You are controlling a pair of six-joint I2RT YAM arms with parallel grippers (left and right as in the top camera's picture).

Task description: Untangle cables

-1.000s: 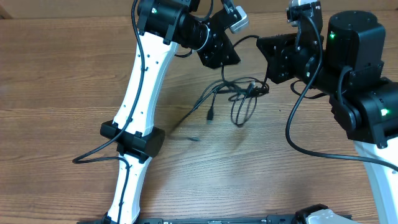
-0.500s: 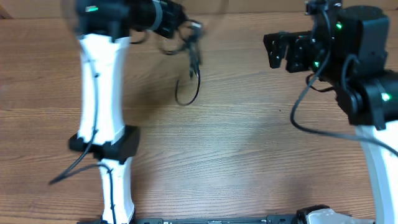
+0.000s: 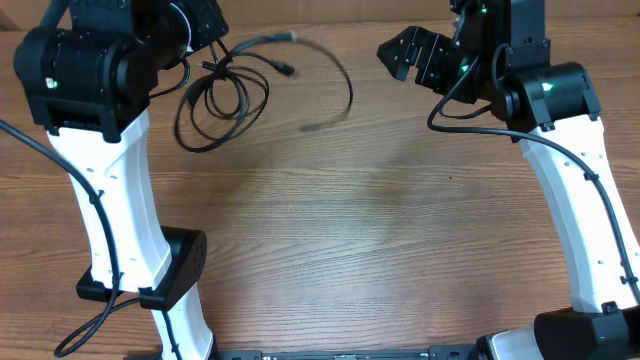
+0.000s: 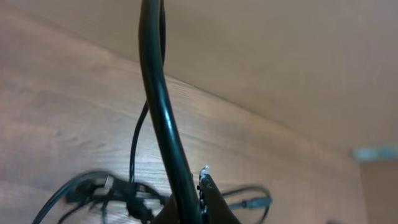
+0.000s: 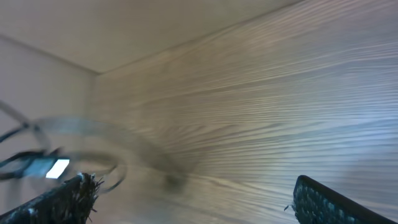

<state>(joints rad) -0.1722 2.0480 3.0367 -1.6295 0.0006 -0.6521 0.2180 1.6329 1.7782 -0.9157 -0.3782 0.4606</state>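
Observation:
The cables (image 3: 222, 103) are thin black cords hanging as a looped bundle at the back left, lifted off the table. One strand (image 3: 343, 78) swings out to the right, blurred. My left gripper (image 3: 204, 58) is mostly hidden under its wrist in the overhead view. In the left wrist view the left gripper (image 4: 198, 206) is shut on a black cord (image 4: 163, 118), with the rest of the cables (image 4: 106, 190) dangling below. My right gripper (image 3: 402, 55) stands open at the back, right of the loose strand. In its own view the right gripper (image 5: 193, 205) holds nothing, and the cables (image 5: 43, 163) blur at the left.
The wooden table (image 3: 360, 230) lies under both arms. The left arm's white link and base (image 3: 125, 240) stand at the front left. The right arm's link (image 3: 580, 200) runs down the right side. A wall edge (image 3: 330, 10) borders the back.
The right gripper opened and let go of the cables, then moved lower. The left arm swung left and lifted the bundle away from the table's middle, and one strand whips out behind.

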